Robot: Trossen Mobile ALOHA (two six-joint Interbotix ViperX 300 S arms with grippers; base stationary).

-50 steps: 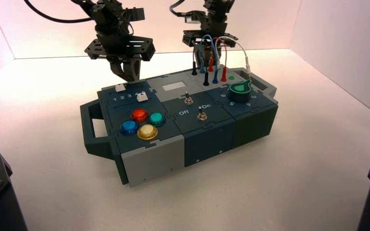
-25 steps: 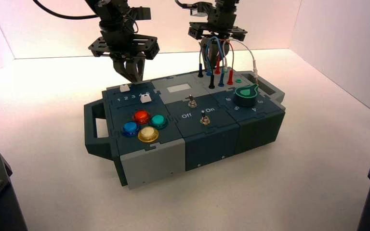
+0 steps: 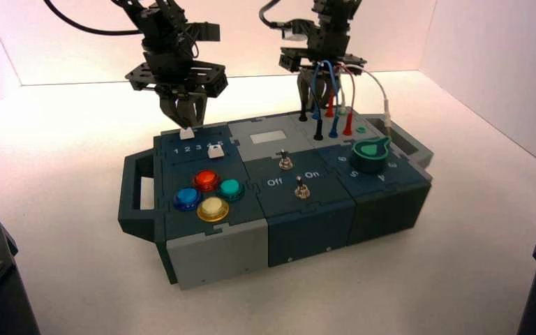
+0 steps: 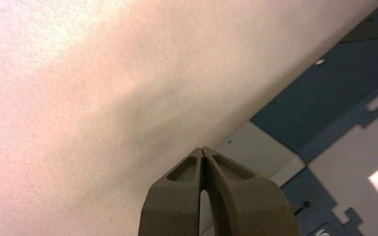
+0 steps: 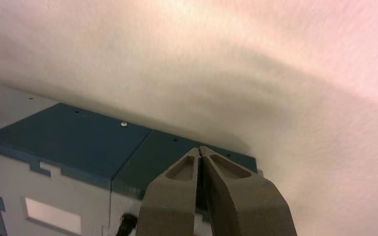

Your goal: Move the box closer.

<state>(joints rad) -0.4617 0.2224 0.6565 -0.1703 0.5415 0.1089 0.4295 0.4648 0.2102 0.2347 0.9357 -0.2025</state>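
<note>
Box: large flat dark teal-and-grey box [image 3: 279,202] with side handles, resting on the white surface [image 3: 460,265], turned slightly.
Left hand: left hand [image 3: 181,115], fingertips pressed together, holding nothing; down behind the box's far edge, behind the white slider tabs.
Right hand: right hand [image 3: 319,91], fingertips pressed together, empty; behind the looped plug wires [image 3: 335,98] at the far edge.
Lettering: "Off" and "On" beside the toggle switches [image 3: 293,174]; slider numbers "1 2 3 4 5".
Buttons: red, teal, blue, yellow cluster [image 3: 208,194], nearer the camera than the left hand.
</note>
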